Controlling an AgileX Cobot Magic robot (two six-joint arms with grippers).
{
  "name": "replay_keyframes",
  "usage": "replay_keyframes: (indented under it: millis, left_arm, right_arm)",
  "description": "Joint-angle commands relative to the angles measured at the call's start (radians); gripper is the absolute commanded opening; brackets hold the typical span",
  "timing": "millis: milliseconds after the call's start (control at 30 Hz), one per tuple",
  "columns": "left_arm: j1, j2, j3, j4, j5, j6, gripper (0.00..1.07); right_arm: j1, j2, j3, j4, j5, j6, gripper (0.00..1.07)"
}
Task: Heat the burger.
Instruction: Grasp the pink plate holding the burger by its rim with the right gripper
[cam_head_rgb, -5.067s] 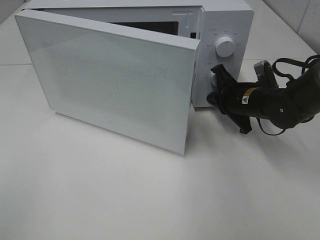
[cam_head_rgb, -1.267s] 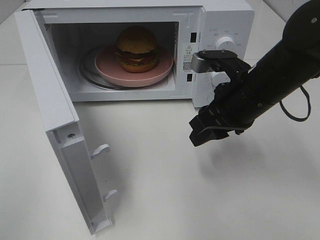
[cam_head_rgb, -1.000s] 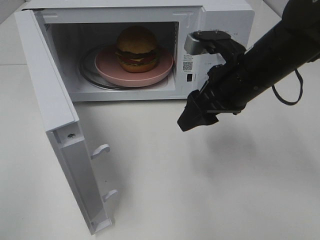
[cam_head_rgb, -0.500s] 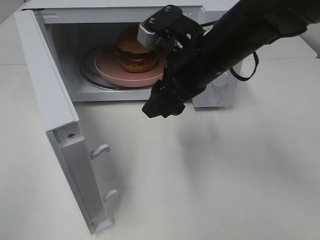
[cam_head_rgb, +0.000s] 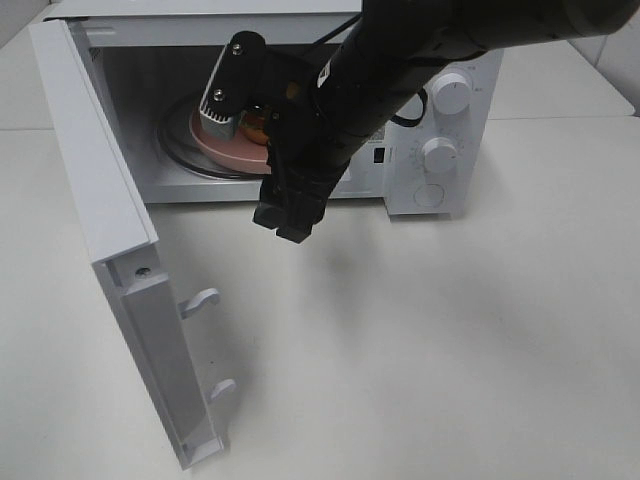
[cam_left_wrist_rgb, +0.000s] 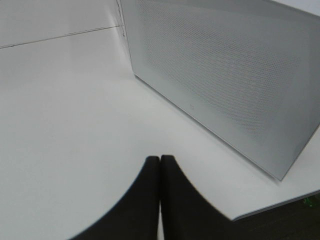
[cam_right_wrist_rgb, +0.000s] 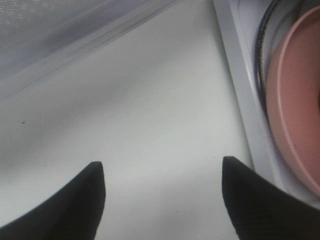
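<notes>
The microwave (cam_head_rgb: 440, 110) stands at the back of the white bench (cam_head_rgb: 450, 350) with its door (cam_head_rgb: 110, 250) swung fully open to the left. Inside the cavity, a pink plate (cam_head_rgb: 235, 152) rests on the turntable ring (cam_head_rgb: 175, 150). The burger (cam_head_rgb: 257, 122) sits on that plate; only a small golden-brown patch of bun is visible, the rest being hidden behind the right arm (cam_head_rgb: 400, 60).

The right arm reaches across the front of the cavity from the upper right. The right pincer (cam_head_rgb: 285, 220) hangs just outside the cavity opening, pointing down at the bench. Its fingers (cam_right_wrist_rgb: 65, 205) are spread wide with nothing between them.

The left pincer (cam_left_wrist_rgb: 160, 190) is over the bench, outside the door, with its fingers pressed together and holding nothing.
</notes>
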Motion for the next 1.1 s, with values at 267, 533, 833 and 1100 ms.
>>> replay_keyframes:
  millis: [267, 533, 833, 1100]
  left_arm:
    - [0.001, -0.021, 0.0, 0.001, -0.013, -0.006, 0.0]
    - [0.001, -0.021, 0.0, 0.001, -0.013, -0.006, 0.0]
    - [0.001, -0.021, 0.0, 0.001, -0.013, -0.006, 0.0]
    - [0.001, -0.021, 0.0, 0.001, -0.013, -0.006, 0.0]
  right_arm:
    - [0.001, 0.06, -0.07, -0.177, -0.098, -0.016, 0.68]
    - [0.001, 0.136, -0.139, -0.269, -0.13, -0.013, 0.68]
    - [0.001, 0.191, -0.168, -0.376, -0.152, 0.004, 0.68]
    - [0.001, 0.218, -0.168, -0.497, -0.18, 0.083, 0.68]
